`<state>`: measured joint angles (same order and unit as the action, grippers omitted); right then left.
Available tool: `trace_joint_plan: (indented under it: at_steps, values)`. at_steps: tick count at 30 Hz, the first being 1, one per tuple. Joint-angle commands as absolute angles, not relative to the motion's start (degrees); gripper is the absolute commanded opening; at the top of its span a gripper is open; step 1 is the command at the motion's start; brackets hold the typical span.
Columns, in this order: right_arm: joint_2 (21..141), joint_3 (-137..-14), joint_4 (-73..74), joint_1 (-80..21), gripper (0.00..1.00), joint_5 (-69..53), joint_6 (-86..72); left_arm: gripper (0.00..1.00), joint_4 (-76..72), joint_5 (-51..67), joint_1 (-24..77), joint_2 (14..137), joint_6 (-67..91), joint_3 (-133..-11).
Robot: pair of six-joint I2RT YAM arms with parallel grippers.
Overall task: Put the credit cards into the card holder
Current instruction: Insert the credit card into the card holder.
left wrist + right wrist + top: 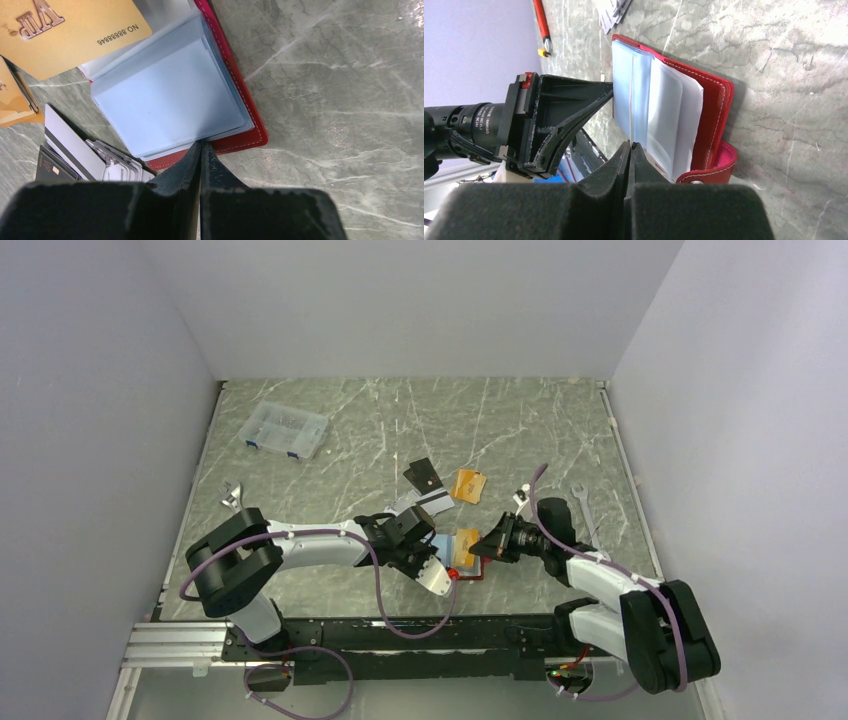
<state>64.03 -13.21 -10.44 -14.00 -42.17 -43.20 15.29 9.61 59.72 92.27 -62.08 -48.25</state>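
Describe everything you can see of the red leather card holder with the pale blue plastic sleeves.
The red leather card holder lies open on the marbled green table, between the two arms. Its cover shows white stitching and a closing strap; its pale blue, clear plastic sleeves stand fanned up. The left gripper, shut, appears to pinch a sleeve edge, and the right gripper, also shut, pinches a gold card. The gold card overlaps one corner.
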Motion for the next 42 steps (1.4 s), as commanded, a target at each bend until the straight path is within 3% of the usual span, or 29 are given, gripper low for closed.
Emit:
trace_joint_plan:
  at_steps: [1, 17, 42]
  values:
    - [63.30, -9.98, -21.01, -13.87, 0.00, -41.28, -48.05, 0.08, 16.79, 9.56, 60.03, 93.39, -61.86, -48.60]
    - [70.32, -6.40, -34.33, -15.53, 0.00, -40.72, -53.02, 0.07, 17.34, 9.40, 60.08, 93.66, -61.39, -49.35]
    - [77.71, -7.30, -34.33, -17.72, 0.00, -41.01, -50.69, 0.04, 18.02, 9.27, 60.03, 93.54, -61.23, -49.61]
